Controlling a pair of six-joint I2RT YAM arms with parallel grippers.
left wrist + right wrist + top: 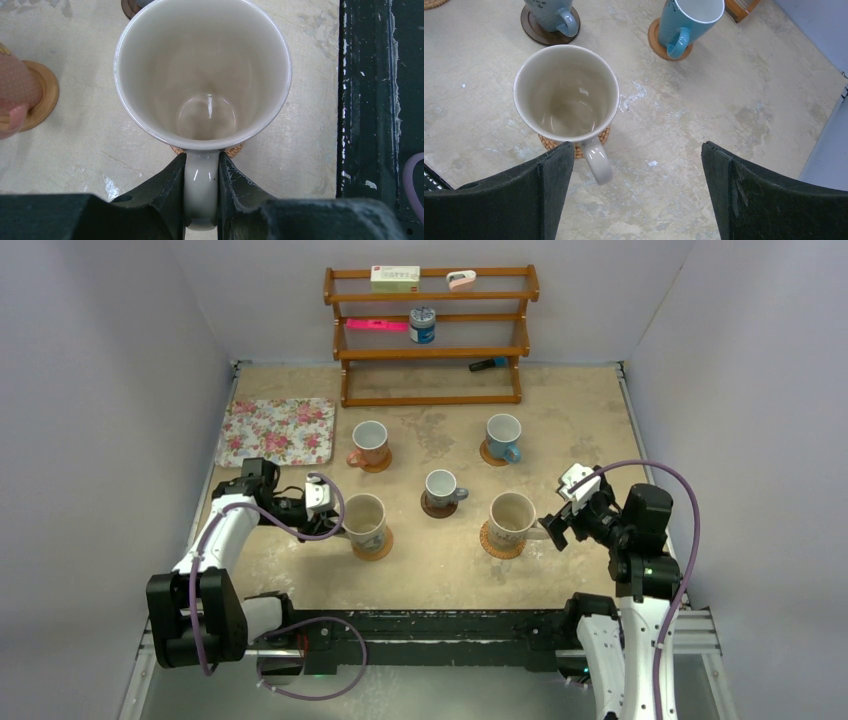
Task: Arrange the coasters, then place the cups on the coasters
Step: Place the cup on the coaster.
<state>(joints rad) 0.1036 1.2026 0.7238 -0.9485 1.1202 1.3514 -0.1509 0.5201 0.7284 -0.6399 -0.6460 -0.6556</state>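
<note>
Five cups each stand on a coaster. My left gripper [332, 510] [201, 170] is shut on the handle of the left cream cup [365, 521] [202, 75], which rests on a woven coaster [376, 546] [233, 149]. Wide open, my right gripper [558, 521] [638, 145] hovers just right of the other cream cup [512, 517] [566, 92], whose handle lies by its left finger; this cup sits on a woven coaster [498, 543] [604, 135]. Behind stand the orange-brown cup [369, 443], the light blue cup [502, 436] [686, 22] and the small grey cup [441, 487] on a dark coaster [436, 508].
A floral tray [278, 430] lies at the back left. A wooden shelf [430, 335] at the back holds a tin can [422, 325] and a box [395, 278]. The black table frame [380, 100] runs along the near edge. Walls close in on both sides.
</note>
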